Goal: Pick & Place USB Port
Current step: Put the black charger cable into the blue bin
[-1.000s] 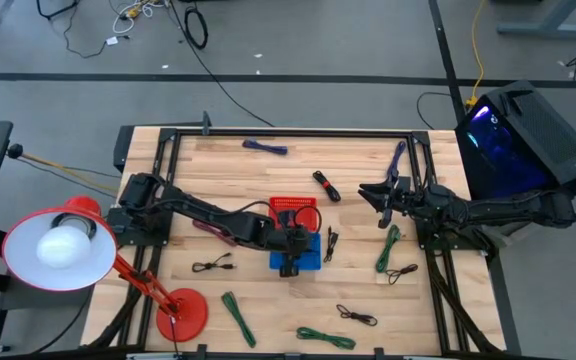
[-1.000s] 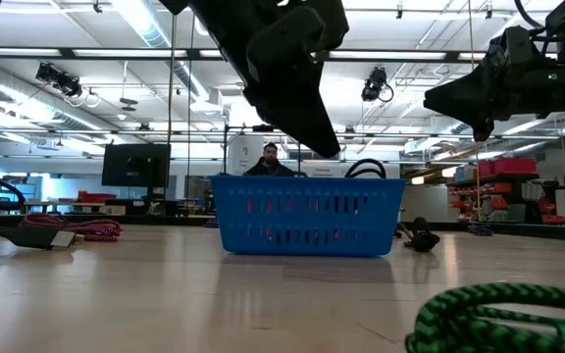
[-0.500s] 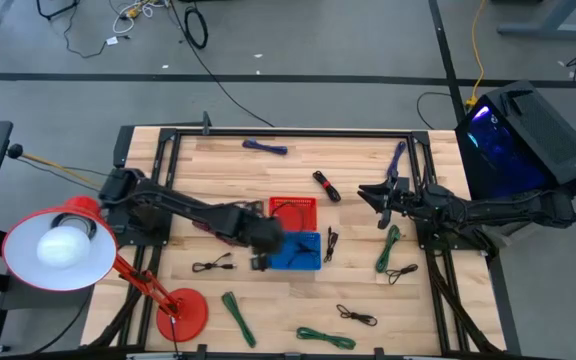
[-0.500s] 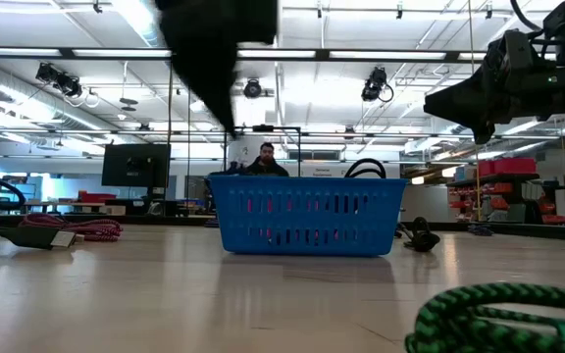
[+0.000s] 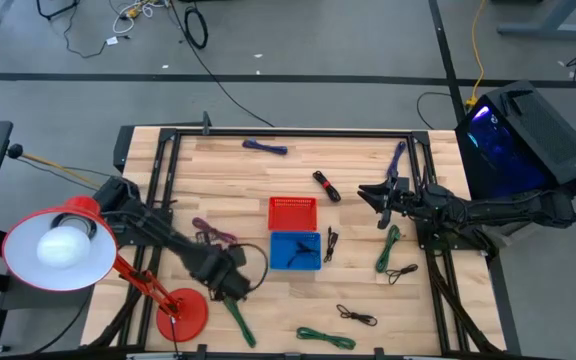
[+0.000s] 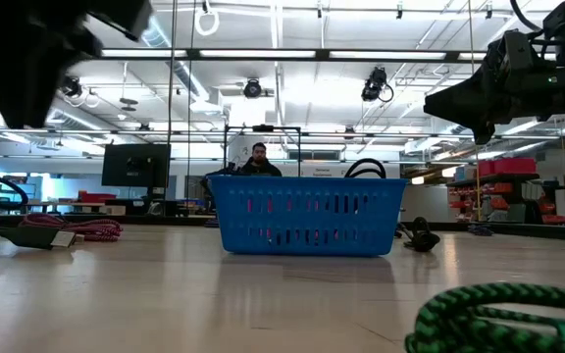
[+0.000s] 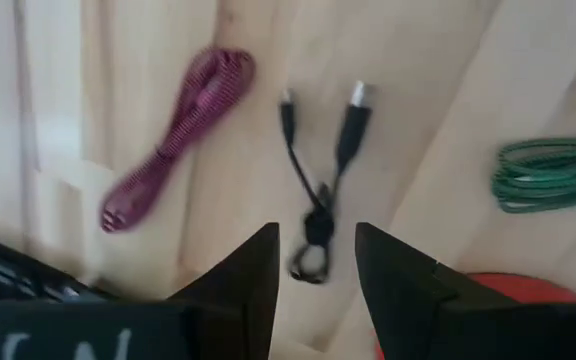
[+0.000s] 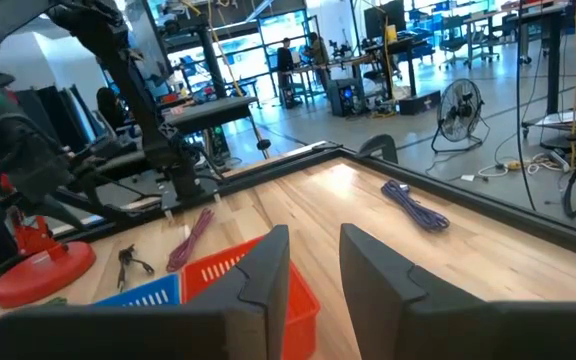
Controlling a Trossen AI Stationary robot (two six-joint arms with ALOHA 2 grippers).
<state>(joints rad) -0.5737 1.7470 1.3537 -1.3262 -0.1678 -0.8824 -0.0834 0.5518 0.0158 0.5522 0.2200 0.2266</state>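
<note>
A black USB cable (image 7: 318,190) lies flat on the wood, its two plugs pointing away from my left gripper (image 7: 316,272). That gripper is open and hovers above the cable, with a finger on each side of the looped end and not touching it. In the high view my left gripper (image 5: 230,283) is near the lamp base, and the arm covers the cable. The blue basket (image 5: 295,250) and the red basket (image 5: 293,212) stand mid-table. My right gripper (image 5: 380,195) waits, open, above the table's right side.
A magenta cable (image 7: 173,135) and a green cable (image 7: 553,175) lie close to the black one. The red lamp's base (image 5: 181,315) stands just beside my left gripper. More cables lie scattered: purple (image 5: 265,147), green (image 5: 388,248), black (image 5: 356,316), green (image 5: 325,337).
My left gripper has swung from above the blue basket toward the table's left and near edge. It now stands over the black cable by the lamp base. The right arm has kept still.
</note>
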